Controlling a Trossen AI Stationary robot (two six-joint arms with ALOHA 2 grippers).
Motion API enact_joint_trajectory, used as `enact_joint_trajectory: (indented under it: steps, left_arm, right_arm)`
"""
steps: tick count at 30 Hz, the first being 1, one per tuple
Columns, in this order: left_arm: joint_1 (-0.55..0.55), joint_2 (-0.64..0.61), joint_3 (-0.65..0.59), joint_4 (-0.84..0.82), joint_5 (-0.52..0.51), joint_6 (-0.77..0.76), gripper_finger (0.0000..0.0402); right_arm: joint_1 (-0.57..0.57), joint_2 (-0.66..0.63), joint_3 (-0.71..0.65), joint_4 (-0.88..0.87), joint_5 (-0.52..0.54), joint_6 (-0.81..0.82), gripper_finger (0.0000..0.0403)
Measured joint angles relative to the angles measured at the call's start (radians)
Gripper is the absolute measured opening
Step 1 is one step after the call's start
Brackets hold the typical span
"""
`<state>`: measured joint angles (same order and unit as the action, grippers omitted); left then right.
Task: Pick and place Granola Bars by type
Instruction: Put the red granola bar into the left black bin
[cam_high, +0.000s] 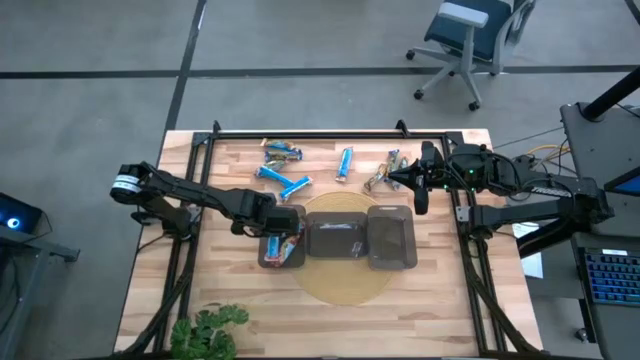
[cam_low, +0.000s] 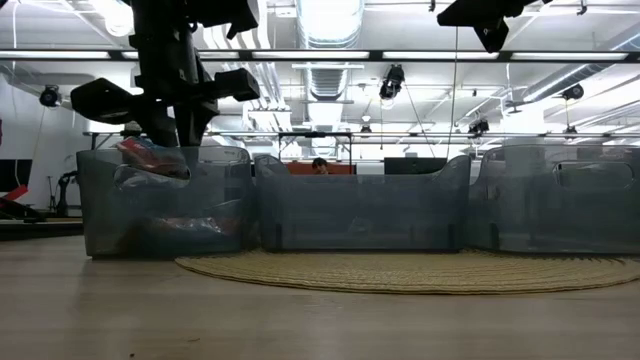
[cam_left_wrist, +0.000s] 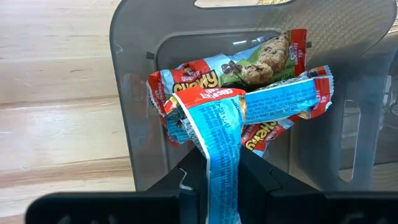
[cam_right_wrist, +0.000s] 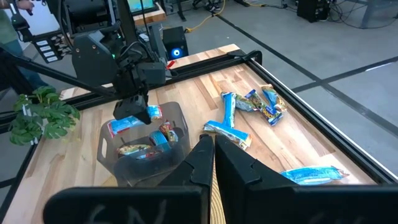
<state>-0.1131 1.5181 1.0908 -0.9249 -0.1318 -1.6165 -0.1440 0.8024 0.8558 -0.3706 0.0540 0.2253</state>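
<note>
1. In the high view, the contents of the left tray (cam_high: 282, 250) are partly hidden by the left gripper (cam_high: 284, 222) hanging over it; in the low view only blurred red and pale shapes can be made out through its smoky wall.
2. The left gripper is seen in the left wrist view clenched on a blue-wrapped bar (cam_left_wrist: 221, 149), whose lower end is cut off between the dark fingers. The held bar hangs above the pile of bars (cam_left_wrist: 249, 81) already lying in that tray, red-edged glossy wrappers among them.
3. The middle tray (cam_high: 335, 236) and the right tray (cam_high: 391, 237) are dark, translucent, rounded rectangles; what is inside them cannot be told.
4. All three trays stand side by side, only the middle one fully on a round woven mat (cam_high: 340, 280), coarse and straw-coloured.
5. Loose bars are left on the far part of the table: a blue cluster (cam_high: 281, 165), one single blue bar (cam_high: 345, 163), and a crumpled mixed-colour group (cam_high: 383, 172).
6. The right gripper (cam_high: 398, 178) is held shut and empty, just beside the mixed group.
7. The table (cam_high: 230, 305) is of pale wooden planks within a black frame; a leafy plant (cam_high: 210, 330) is cut off at its near edge.
8. Beyond, a grey floor and an office chair (cam_high: 470, 35) are seen.
</note>
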Motion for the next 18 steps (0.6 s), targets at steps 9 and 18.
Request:
enact_joint_trajectory:
  steps: [9, 18]
  left_arm:
    - [0.0, 0.0, 0.0, 0.0, 0.0, 0.018, 0.0042]
    - [0.002, 0.0, 0.0, 0.0, 0.003, 0.013, 0.0044]
  right_arm:
    - [0.0, 0.0, 0.0, 0.0, 0.0, 0.0, 0.0009]
    - [0.0, 0.0, 0.0, 0.0, 0.0, 0.0, 0.0009]
